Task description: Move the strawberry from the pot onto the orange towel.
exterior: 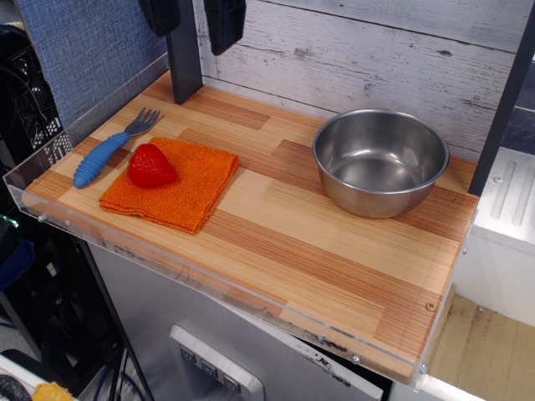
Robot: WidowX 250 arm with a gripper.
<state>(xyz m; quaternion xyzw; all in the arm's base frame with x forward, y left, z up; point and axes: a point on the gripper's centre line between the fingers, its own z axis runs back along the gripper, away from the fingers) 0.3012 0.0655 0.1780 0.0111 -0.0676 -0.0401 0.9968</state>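
Looking from the front edge back: the wooden table (318, 251) is striped light and dark, with a clear plastic lip along the near side. In the left part of the frame sits the orange towel (188, 188), folded roughly square and lying flat on the wood. The strawberry (150, 166) is resting on the towel's upper left corner, glossy red, touching nothing else that I can see. Just to the left of the towel is a fork with a blue handle (102, 155), tines pointing toward the back of the table, close to the strawberry but apart from it.

Over on the right side of the frame, a bit further back, is the pot (380, 161), a shiny steel bowl, upright and with nothing inside. It's well apart from the towel.

Way up at the top left of the frame the tool (192, 15) hangs high above the table, only its two dark fingers (224, 21) poking into view. There's a clear gap between them, so it's spread apart and carrying nothing. Behind it all is a whitewashed plank wall (376, 50).
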